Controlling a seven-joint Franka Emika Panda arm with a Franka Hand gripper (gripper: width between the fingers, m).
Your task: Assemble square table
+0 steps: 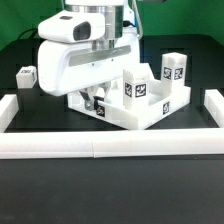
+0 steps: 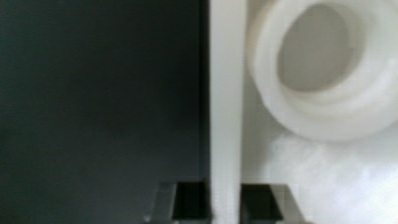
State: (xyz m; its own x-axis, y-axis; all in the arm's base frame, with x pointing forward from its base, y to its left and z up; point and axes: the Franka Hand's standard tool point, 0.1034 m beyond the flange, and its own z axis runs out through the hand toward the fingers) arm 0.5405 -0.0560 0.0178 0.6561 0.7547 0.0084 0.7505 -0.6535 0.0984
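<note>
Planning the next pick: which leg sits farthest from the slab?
The leg at the exterior view's far left; the others are on or beside the slab.

One white square slab (image 1: pixel 125 118); three tagged leg blocks (image 1: pixel 22 75) (image 1: pixel 137 88) (image 1: pixel 175 68) in sight. One long white border rail (image 1: pixel 110 148); one robot arm (image 1: pixel 85 55).
</note>
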